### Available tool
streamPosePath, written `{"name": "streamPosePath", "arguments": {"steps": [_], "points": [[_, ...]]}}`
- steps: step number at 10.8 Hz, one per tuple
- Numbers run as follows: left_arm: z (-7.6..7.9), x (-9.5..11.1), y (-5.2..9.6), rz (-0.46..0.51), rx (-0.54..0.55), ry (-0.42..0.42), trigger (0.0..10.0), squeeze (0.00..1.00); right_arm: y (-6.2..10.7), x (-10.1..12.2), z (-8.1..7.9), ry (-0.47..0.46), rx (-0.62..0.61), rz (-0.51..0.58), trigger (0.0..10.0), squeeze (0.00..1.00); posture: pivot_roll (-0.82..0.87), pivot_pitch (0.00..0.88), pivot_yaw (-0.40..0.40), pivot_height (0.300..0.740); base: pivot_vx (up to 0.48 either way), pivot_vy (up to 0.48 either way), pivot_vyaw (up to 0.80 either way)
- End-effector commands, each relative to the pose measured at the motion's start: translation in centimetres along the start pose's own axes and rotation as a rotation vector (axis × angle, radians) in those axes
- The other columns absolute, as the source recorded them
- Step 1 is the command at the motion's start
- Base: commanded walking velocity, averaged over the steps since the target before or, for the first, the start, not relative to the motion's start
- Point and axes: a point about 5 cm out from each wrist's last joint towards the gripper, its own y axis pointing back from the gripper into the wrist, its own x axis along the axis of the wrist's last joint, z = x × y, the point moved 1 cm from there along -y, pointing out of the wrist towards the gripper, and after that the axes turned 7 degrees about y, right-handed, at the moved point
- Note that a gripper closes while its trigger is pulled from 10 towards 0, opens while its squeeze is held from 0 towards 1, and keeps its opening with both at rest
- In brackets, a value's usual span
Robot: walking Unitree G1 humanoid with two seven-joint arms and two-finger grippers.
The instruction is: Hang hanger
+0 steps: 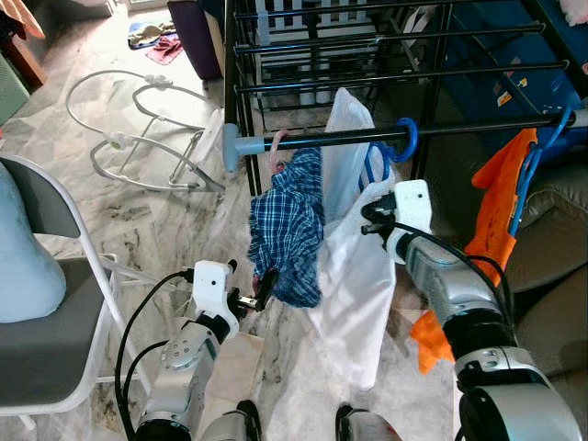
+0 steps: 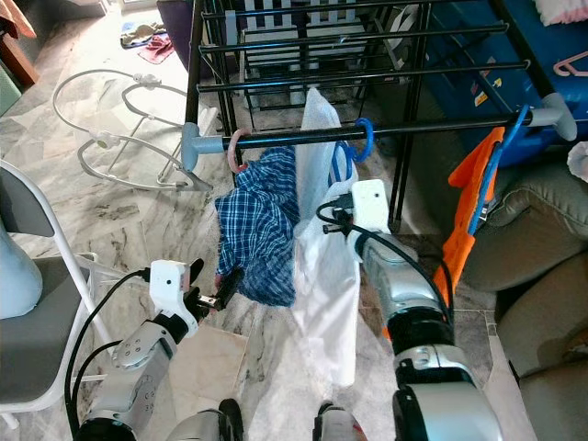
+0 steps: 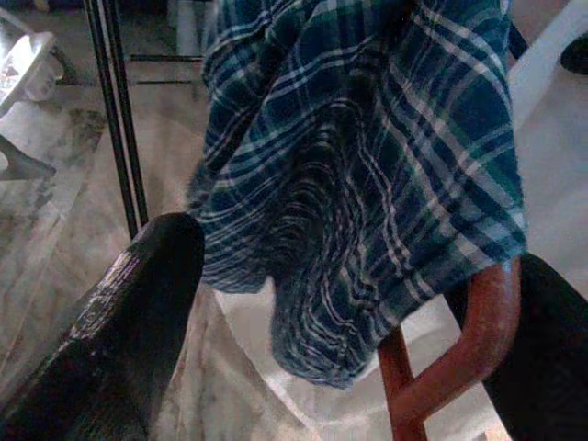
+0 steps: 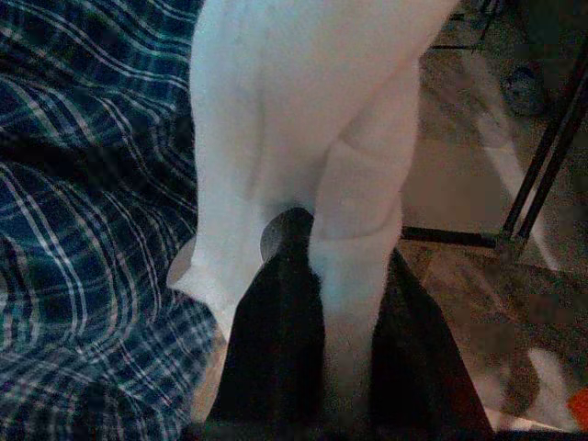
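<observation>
The right tool [image 4: 317, 303] is clamped on soft white cloth [image 1: 354, 276] hanging from a blue hanger [image 1: 400, 142] on the black rail [image 1: 367, 136]. The left tool [image 3: 349, 340], fingers apart, straddles the plaid shirt's [image 1: 289, 225] reddish hanger [image 3: 459, 349].

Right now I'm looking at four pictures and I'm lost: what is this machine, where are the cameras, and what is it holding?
It is a walking humanoid robot with two silver arms. The two wide pictures come from cameras in its head, looking down; the other two sit on its wrists.

Before it stands a black drying rack on a marble floor. On the rack's front rail hang a blue plaid garment, a white garment on a blue hanger, and an orange one.

The right gripper has its jaws closed on the white garment. The left gripper, jaws open, reaches the plaid garment's lower edge, by a reddish hanger.
</observation>
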Motion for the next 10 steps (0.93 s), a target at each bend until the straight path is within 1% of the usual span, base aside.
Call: {"name": "streamPosePath", "arguments": {"steps": [1,3,4,6,7,8,10], "points": [[-0.2,-0.4,0.4,-0.022,0.014,-0.003,10.0,0.00,0.1,-3.2,-1.1,0.006,0.033,-0.121,10.0,0.00,-0.09,0.225,0.063,0.740,0.000,0.000,0.00],[-0.2,-0.5,0.4,-0.025,0.016,0.000,10.0,0.00,0.3,-3.9,-1.0,-0.004,0.019,-0.131,10.0,0.00,-0.09,0.225,0.059,0.740,0.000,0.000,0.00],[-0.2,-0.6,0.4,-0.026,0.015,0.001,10.0,0.00,0.4,-4.0,-0.7,-0.023,0.002,-0.122,10.0,1.00,-0.09,0.225,0.059,0.740,0.000,0.000,0.00],[-0.1,-0.6,0.3,-0.028,0.011,0.002,10.0,0.00,0.8,-3.3,-0.4,0.029,-0.050,-0.022,10.0,1.00,-0.10,0.220,0.063,0.740,0.000,0.000,0.00],[-0.1,-0.6,0.1,-0.029,0.009,0.002,10.0,0.00,1.3,-3.4,-0.3,0.008,-0.075,0.012,10.0,1.00,-0.10,0.218,0.064,0.740,0.000,0.000,0.00],[-0.1,-0.6,0.0,-0.029,0.008,0.002,10.0,0.00,1.5,-3.6,-0.2,0.007,-0.090,0.025,10.0,1.00,-0.10,0.216,0.064,0.740,0.000,0.000,0.00],[-0.1,-0.6,-0.2,-0.029,0.006,0.002,10.0,0.00,2.6,-3.7,0.3,-0.005,-0.150,0.095,10.0,1.00,-0.11,0.211,0.071,0.740,0.000,0.000,0.00]]}}
